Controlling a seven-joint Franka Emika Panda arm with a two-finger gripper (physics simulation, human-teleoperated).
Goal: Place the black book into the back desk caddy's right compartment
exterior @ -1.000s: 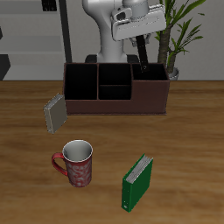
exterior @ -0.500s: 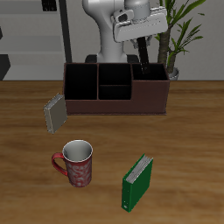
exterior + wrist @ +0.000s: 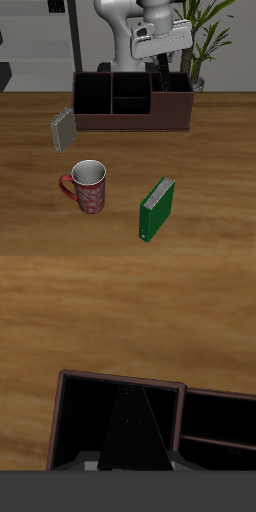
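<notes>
Since the earlier frames the claw (image 3: 160, 58) has been lowered slightly above the back desk caddy (image 3: 130, 118), and the black book (image 3: 161, 77) has been carried with it, its lower end now dipped just inside the right compartment (image 3: 172, 86). By that change the book appears to have been aligned over its target, so the task is judged to be close to its release step, with only a lowering left to be made.

The claw is closed narrowly on the book's upper end; in the wrist view the book (image 3: 130, 426) is seen hanging straight down from between the fingers into the dark opening of the compartment (image 3: 75, 421). The book is held almost upright, its long axis near vertical and tilted a little, the lower end pointed down into the compartment and the upper end hidden in the claw. Whether the lower end touches the compartment floor cannot be told.

Farther out on the wooden surface (image 3: 210, 180), a grey book (image 3: 63, 129) is leaned just beside the caddy's other end. Nearer the front edge a red patterned mug (image 3: 87, 185) and an upright green book (image 3: 156, 209) are stood well apart from the caddy.
</notes>
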